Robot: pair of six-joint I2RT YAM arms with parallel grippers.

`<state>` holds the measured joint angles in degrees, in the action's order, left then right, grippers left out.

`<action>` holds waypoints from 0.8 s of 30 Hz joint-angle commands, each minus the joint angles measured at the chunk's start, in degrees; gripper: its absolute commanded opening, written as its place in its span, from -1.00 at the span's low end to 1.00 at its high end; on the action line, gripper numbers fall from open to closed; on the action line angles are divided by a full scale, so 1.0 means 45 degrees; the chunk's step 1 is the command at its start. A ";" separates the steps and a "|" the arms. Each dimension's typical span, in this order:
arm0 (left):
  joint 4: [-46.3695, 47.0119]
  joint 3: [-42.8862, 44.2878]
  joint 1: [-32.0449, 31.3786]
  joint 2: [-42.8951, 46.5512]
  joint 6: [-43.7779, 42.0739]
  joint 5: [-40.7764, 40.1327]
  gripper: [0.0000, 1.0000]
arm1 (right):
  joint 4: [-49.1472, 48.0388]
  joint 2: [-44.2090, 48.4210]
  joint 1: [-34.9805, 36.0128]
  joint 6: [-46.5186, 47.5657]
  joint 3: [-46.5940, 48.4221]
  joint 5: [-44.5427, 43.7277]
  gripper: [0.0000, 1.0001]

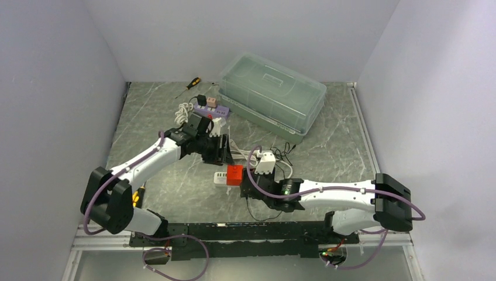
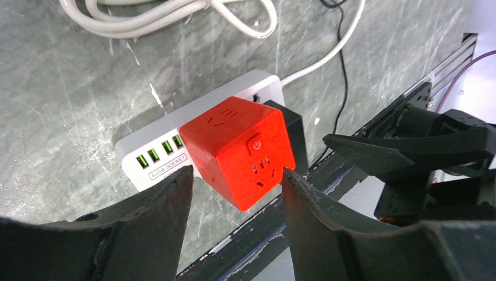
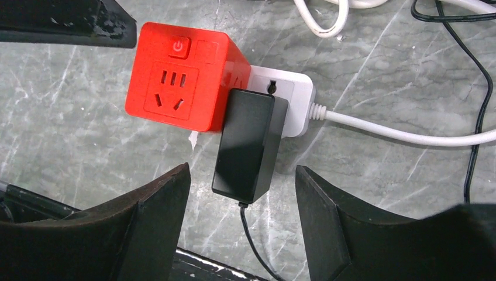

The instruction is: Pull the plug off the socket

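The black plug (image 3: 248, 143) is stuck in a white power strip (image 3: 289, 102), right beside a red cube socket (image 3: 175, 88). My right gripper (image 3: 243, 175) is open, its fingers standing either side of the plug's near end without touching it. In the left wrist view the red cube socket (image 2: 237, 155) sits on the white strip (image 2: 152, 155), and my left gripper (image 2: 236, 172) is open just over the cube, one fingertip (image 2: 288, 175) at the cube's edge. From above, both grippers meet around the red cube (image 1: 235, 174); the plug is hidden there.
A clear plastic box (image 1: 272, 96) stands at the back. A purple power strip (image 1: 210, 110), a screwdriver (image 1: 190, 86), a white adapter (image 1: 266, 162) and loose white cords (image 2: 169, 17) and black cables (image 3: 476, 88) lie around. The table's rail (image 2: 374, 126) runs close by.
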<state>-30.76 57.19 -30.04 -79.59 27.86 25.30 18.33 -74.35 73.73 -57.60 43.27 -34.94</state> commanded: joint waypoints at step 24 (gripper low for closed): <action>-0.0243 -0.0366 -0.0079 -0.1329 -0.1520 0.1574 0.18 | 0.1467 -0.2427 0.0255 -0.0607 0.1857 -0.1173 0.09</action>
<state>-31.99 54.54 -30.04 -83.94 23.18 30.26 24.40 -85.03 74.63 -59.29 50.81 -39.00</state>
